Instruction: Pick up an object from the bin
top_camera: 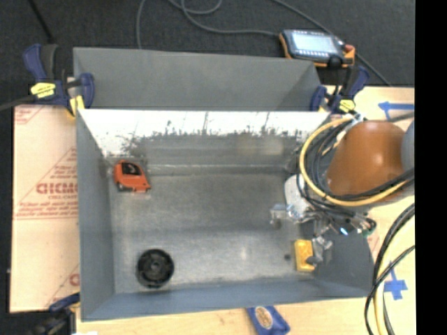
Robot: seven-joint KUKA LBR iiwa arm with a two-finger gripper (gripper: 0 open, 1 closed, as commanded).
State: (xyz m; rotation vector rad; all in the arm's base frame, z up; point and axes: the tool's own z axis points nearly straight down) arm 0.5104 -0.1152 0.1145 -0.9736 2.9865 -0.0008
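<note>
Grey bin (223,215). Arm (363,159) with orange cover sits over the bin's right side. Hand (316,239) is low in the lower-right corner; how far open, cannot tell. Black round disc (154,267) lower left. Orange-black gadget (130,176) upper left. Small yellow block (303,257) just under the hand; contact unclear.

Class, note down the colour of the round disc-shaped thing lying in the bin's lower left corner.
The round disc is black all over; the camera view shows it plainly.

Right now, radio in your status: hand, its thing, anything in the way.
Hand at bin's right end. Yellow block right by it. Orange box, black disc far left, no obstruction.
</note>
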